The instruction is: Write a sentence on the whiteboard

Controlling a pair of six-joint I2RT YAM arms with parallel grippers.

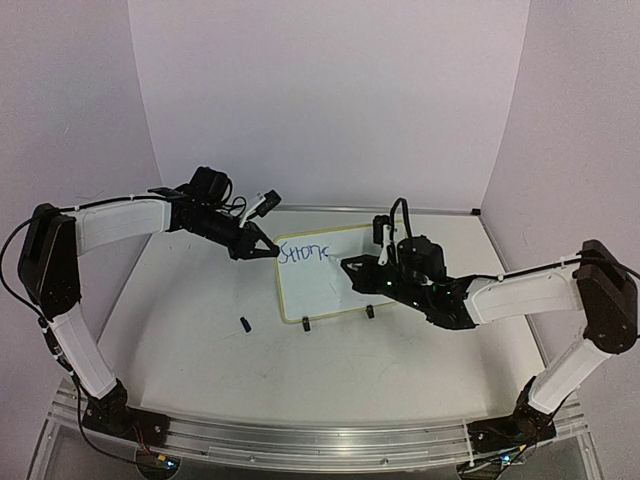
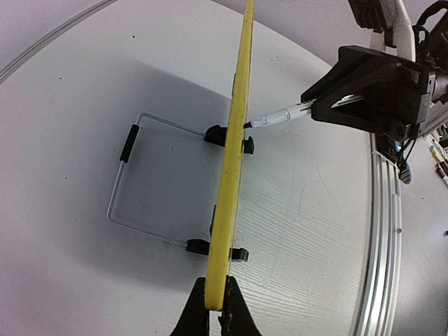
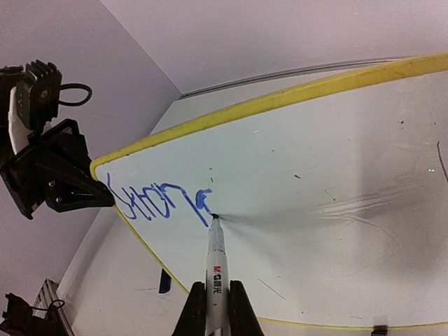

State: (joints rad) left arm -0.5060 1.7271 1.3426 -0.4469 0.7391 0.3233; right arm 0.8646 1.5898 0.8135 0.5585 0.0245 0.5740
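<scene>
Yellow-framed whiteboard [image 1: 335,285], edge clamped in left hand [image 1: 270,250], meets the marker [image 3: 214,245] clamped in right hand [image 3: 215,294].

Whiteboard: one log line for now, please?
left gripper: shut on yellow-framed whiteboard | right gripper: shut on white marker | tip on board

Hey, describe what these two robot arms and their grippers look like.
The left arm and right arm have white covers between bulky black joints. The left gripper and right gripper are black with pointed fingers. Thin black cables loop at each wrist.
</scene>
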